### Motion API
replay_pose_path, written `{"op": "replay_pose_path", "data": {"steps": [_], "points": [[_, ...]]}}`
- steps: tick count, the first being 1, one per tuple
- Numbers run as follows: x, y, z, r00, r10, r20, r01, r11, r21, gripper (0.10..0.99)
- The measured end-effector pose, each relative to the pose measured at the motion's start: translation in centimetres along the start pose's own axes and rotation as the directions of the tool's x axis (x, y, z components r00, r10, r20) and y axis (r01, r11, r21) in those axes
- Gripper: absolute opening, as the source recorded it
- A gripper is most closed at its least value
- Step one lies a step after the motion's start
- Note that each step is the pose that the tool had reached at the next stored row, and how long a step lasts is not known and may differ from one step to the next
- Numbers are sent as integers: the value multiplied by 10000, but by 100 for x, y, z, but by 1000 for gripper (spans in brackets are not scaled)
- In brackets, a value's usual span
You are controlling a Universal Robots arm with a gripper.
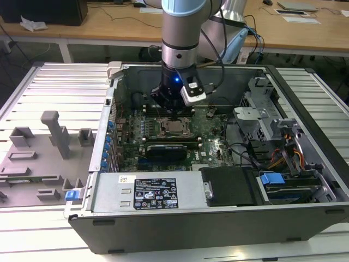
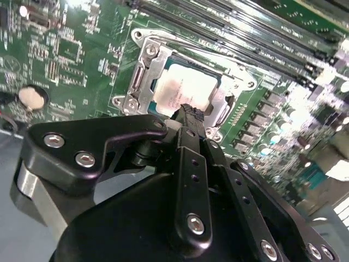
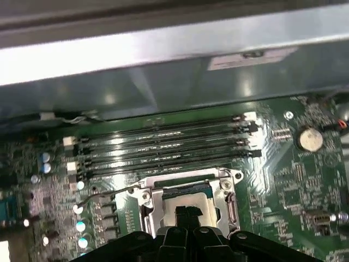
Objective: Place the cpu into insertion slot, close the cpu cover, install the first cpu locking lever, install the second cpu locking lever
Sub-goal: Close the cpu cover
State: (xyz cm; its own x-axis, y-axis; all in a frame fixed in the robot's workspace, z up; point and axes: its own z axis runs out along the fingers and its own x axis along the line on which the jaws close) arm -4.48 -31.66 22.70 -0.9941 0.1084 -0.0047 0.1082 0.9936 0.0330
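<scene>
Slatted table (image 1: 54,82) holds the opened case (image 1: 218,218) flat so the gripper (image 2: 189,111), pinched shut and empty, reaches straight down over the cpu (image 2: 182,90), seated in the insertion slot (image 2: 228,102) under the lowered cpu cover (image 2: 147,71).

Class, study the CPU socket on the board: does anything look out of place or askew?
One thing: in the first wrist view a thin wire lever juts out sideways past the cpu cover, seemingly not latched down. The cpu itself lies flat and square inside the cover's opening.
</scene>
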Motion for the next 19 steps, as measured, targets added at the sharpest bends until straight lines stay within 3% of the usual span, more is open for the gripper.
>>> {"op": "replay_pose_path", "data": {"steps": [3, 7, 13, 16, 19], "points": [[0, 0, 1, 9973, -734, -24, 734, 9973, -5, 106], [10, -9, 9, 9893, -1455, -40, 1455, 9894, -3, 106], [56, -137, 32, 9886, -1504, 84, 1504, 9886, 0, 106], [85, -149, 52, 9882, -1526, 107, 1527, 9883, 1, 106], [203, -163, 92, 9873, -1583, 114, 1583, 9874, 1, 106]]}}
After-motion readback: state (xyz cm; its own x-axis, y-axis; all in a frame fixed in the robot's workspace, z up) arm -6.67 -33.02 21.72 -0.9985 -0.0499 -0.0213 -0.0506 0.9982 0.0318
